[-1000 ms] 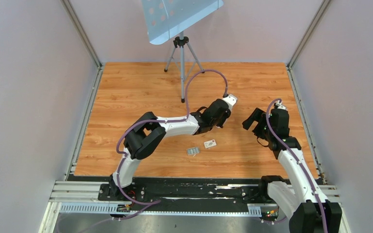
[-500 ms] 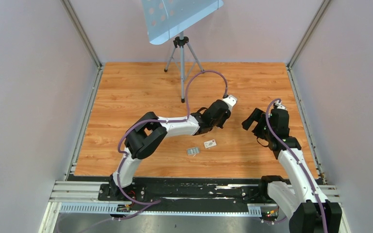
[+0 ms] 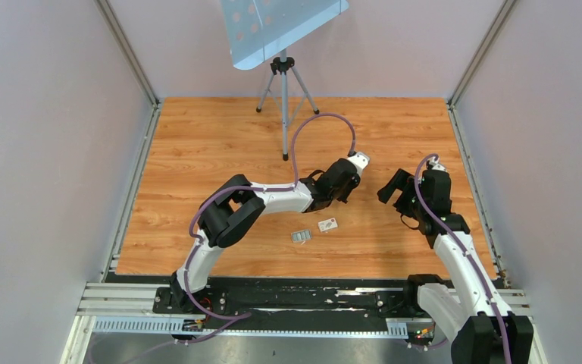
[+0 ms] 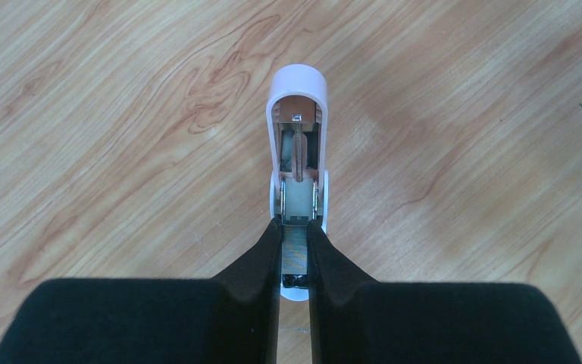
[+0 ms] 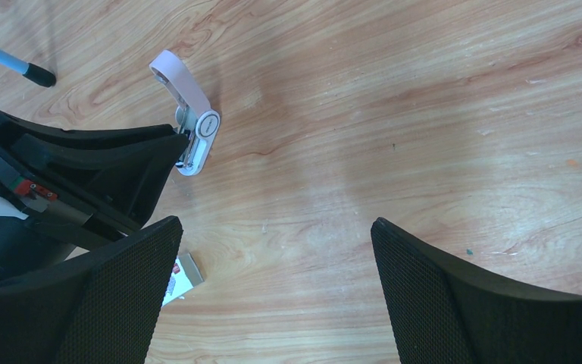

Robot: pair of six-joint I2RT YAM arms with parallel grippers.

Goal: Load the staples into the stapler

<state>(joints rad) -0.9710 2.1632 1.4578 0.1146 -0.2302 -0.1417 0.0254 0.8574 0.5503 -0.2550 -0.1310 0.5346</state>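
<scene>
Top external view: wood-grain tabletop [image 3: 220, 152], pale walls on three sides. Tripod [image 3: 284, 114] at the far edge carries a perforated blue plate [image 3: 273, 26]. Right of the tripod and nearer the bases, left gripper [image 4: 295, 227] pinches a strip of staples at the stapler [image 4: 298, 144], pink cover hinged open. Right gripper [image 5: 274, 224] is further right, fingers spread wide, holding nothing. White card [image 3: 328, 224] and grey block [image 3: 301, 236] lie nearer still.
</scene>
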